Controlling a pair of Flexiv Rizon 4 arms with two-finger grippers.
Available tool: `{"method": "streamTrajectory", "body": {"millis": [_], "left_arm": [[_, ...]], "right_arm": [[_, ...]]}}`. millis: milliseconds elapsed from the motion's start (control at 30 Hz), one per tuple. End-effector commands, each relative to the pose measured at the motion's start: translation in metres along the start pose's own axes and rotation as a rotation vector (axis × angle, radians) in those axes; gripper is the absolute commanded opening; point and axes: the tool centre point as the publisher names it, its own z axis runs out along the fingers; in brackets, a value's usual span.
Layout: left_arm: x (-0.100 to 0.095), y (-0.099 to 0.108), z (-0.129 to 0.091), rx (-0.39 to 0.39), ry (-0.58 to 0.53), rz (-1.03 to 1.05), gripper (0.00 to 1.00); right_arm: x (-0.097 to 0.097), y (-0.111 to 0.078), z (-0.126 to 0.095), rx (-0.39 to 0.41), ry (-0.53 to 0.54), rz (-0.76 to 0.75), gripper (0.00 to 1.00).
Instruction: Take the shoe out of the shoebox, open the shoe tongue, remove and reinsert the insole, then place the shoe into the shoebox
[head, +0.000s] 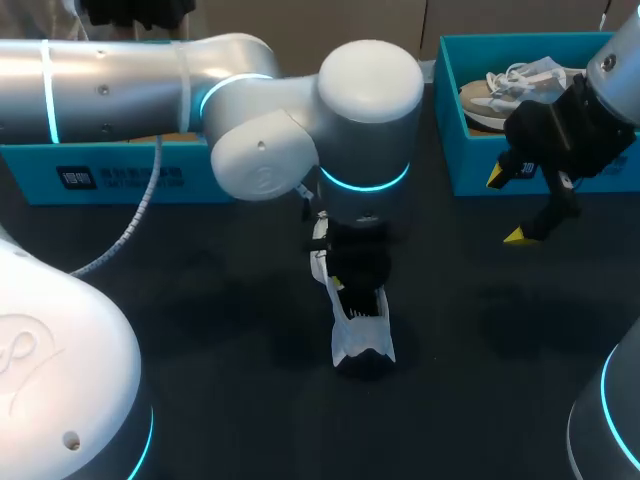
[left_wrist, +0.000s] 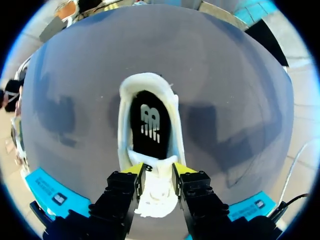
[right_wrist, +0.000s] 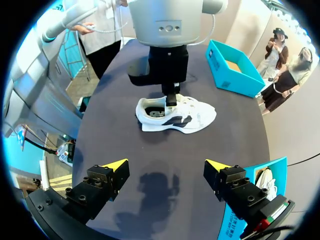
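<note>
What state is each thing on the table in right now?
Shoe: upright on table.
Tongue: gripped.
Insole: inside shoe.
Left end effector: shut on tongue.
Right end effector: open, empty.
Right box: open, holding another shoe.
Left box: open.

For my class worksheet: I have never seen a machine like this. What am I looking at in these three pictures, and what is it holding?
This is a robot with two arms at a dark table. One picture looks down from above; the other two come from a camera on each wrist. A white shoe lies mid-table. The left gripper pinches its tongue. The right gripper hangs open, empty. A blue box stands back left; the shoebox back right holds a second shoe.
</note>
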Motion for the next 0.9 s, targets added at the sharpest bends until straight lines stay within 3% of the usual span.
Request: {"method": "streamTrajectory", "body": {"millis": [33,333,500,633,667,733,833,900], "left_arm": [[-0.003,0.0,-0.006,-0.025,0.007,-0.061,0.36],[-0.005,-0.007,0.013,0.012,0.048,-0.191,0.33],[0.001,-0.01,0.009,0.017,0.058,-0.293,0.33],[0.008,-0.005,-0.009,0.012,0.027,-0.391,0.53],[0.01,-0.004,-0.012,0.018,0.019,-0.423,0.7],[0.014,-0.003,-0.017,0.034,0.02,-0.478,0.87],[0.02,-0.003,-0.022,0.051,-0.004,-0.581,1.0],[0.02,-0.003,-0.022,0.051,-0.004,-0.581,1.0]], "right_arm": [[-0.001,0.0,0.001,0.003,0.001,0.001,1.0],[-0.001,0.0,0.001,0.003,0.001,0.001,1.0],[-0.001,0.0,0.001,0.003,0.001,0.001,1.0],[-0.001,0.0,0.001,0.003,0.001,0.001,1.0],[-0.001,0.0,0.001,0.003,0.001,0.001,1.0],[-0.001,0.0,0.001,0.003,0.001,0.001,1.0],[-0.001,0.0,0.001,0.003,0.001,0.001,1.0],[-0.001,0.0,0.001,0.003,0.001,0.001,1.0]]}}
